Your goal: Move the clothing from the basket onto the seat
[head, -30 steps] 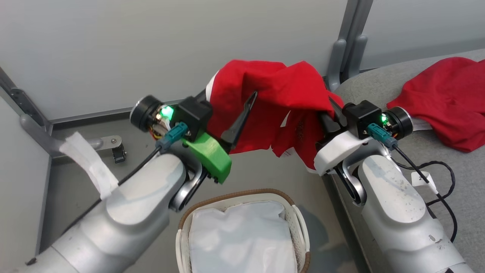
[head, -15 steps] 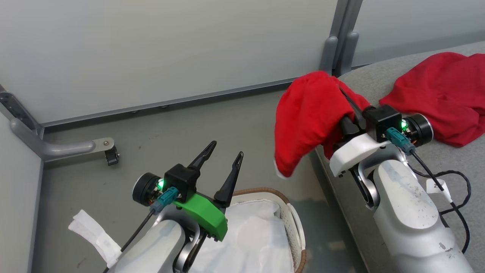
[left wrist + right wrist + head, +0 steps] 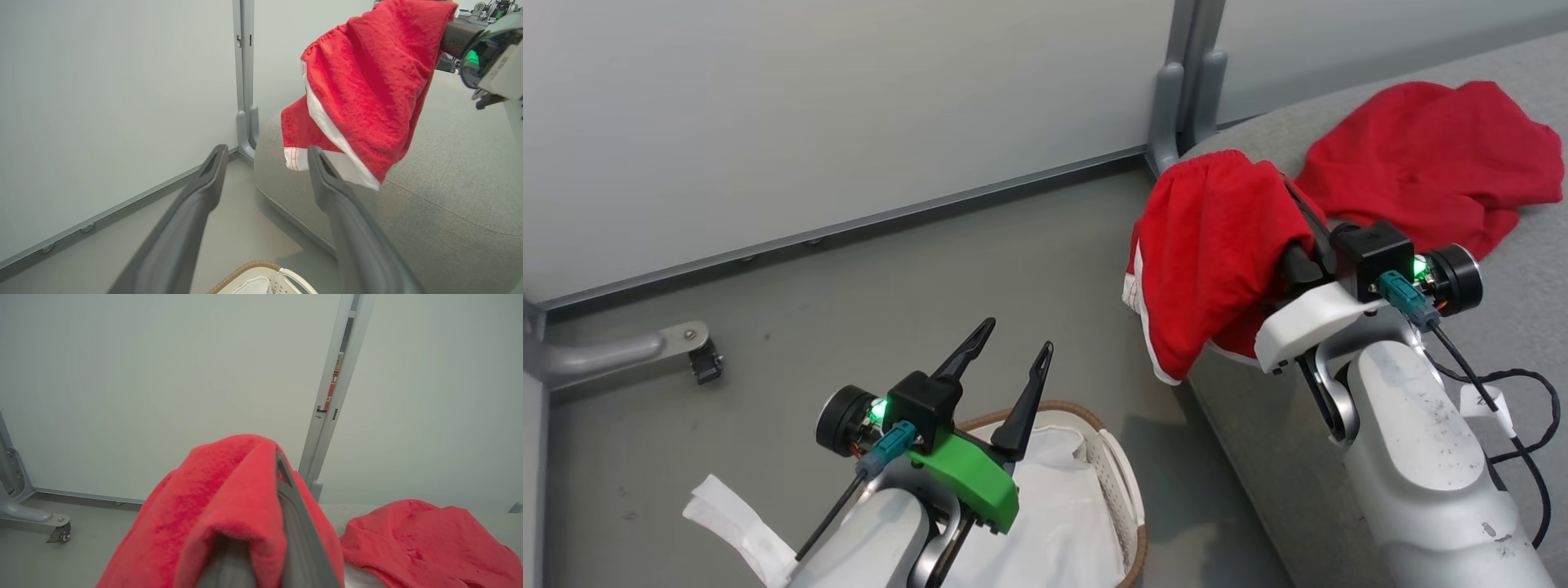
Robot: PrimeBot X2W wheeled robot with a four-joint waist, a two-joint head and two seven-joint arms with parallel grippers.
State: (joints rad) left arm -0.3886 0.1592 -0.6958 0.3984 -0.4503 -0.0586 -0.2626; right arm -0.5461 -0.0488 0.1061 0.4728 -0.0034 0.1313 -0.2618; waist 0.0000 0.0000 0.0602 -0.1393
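- L gripper point(image 3: 1017, 336) let go of the red shorts point(image 3: 1217, 245). It has dropped low over the basket point(image 3: 1115, 457), fingers wide apart, holding nothing.
- R gripper point(image 3: 1303, 233) is clamped on the shorts, carrying them alone now.
- Shorts hang at the seat point(image 3: 1258, 425) edge, partly over the floor, not lying down yet.
- Another red garment point(image 3: 1421, 155) lies on the seat.
- Basket inside, as far as seen, is white liner point(image 3: 1054, 506), so prob. the last piece. R arm must go further in, then let go.
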